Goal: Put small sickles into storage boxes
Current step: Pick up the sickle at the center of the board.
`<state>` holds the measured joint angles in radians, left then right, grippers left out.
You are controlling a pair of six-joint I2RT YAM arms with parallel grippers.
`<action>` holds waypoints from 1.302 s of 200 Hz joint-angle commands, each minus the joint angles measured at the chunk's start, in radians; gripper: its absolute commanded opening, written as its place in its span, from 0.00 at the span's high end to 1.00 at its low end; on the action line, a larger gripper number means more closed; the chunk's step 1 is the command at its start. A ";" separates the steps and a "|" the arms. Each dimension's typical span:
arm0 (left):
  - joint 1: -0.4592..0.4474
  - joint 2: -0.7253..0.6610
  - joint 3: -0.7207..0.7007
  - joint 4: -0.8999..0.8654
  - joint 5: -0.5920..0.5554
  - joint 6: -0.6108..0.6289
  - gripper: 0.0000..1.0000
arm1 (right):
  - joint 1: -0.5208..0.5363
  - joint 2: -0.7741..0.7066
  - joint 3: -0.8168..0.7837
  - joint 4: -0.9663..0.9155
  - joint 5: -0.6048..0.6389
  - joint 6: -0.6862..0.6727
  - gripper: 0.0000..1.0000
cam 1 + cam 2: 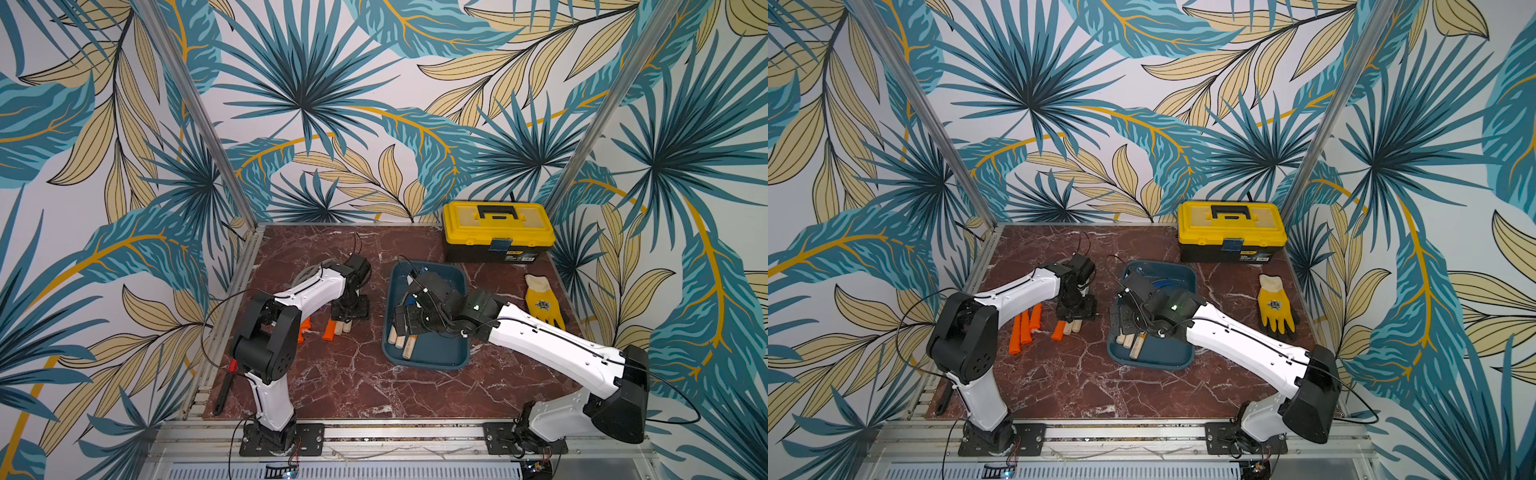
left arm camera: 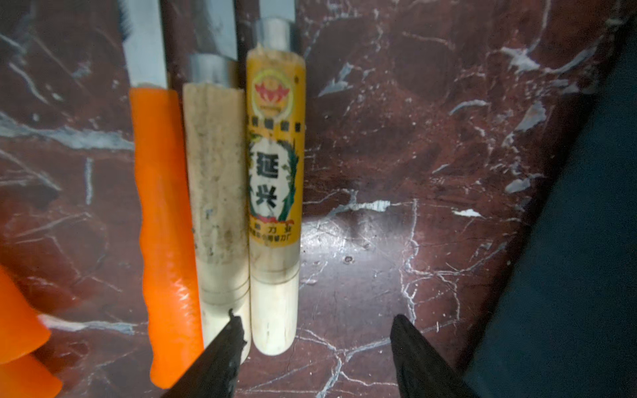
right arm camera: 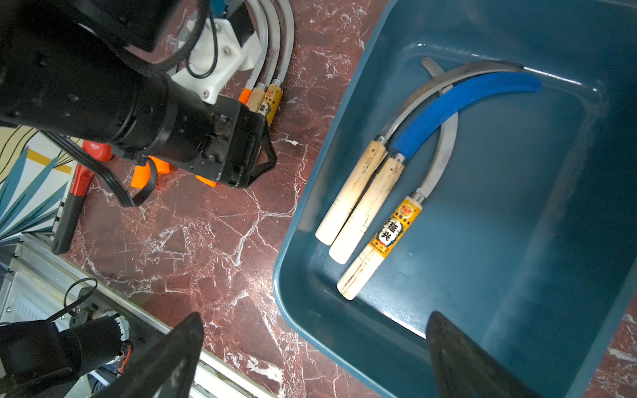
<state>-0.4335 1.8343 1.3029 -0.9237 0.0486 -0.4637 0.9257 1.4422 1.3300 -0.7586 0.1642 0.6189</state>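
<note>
In both top views the storage tray (image 1: 436, 362) sits mid-table, partly covered by the right arm (image 1: 548, 340). Some wooden handles (image 1: 401, 343) show in its lower left. Left of it, about six small sickles (image 1: 1025, 328) lie on the marble table (image 1: 1084, 386), some under the left gripper (image 1: 1074, 316).

In the left wrist view, its jaws stand partly open around the end of the labelled handle (image 2: 275, 172), near the frame centre. They are not yet pressing it.

In the right wrist view, the right gripper (image 3: 317, 341) is wide open and empty at the bottom. Three stored sickles (image 3: 370, 203) lie right of centre. I judge that about one third is done.
</note>
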 commanded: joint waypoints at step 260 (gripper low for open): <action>0.008 -0.008 0.029 0.060 0.094 -0.011 1.00 | -0.025 -0.028 -0.005 -0.051 0.036 -0.039 0.00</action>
<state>-0.4301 1.8839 1.3079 -0.8612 0.1303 -0.4644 0.9028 1.4414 1.3319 -0.7910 0.1795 0.5896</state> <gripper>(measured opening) 0.241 0.994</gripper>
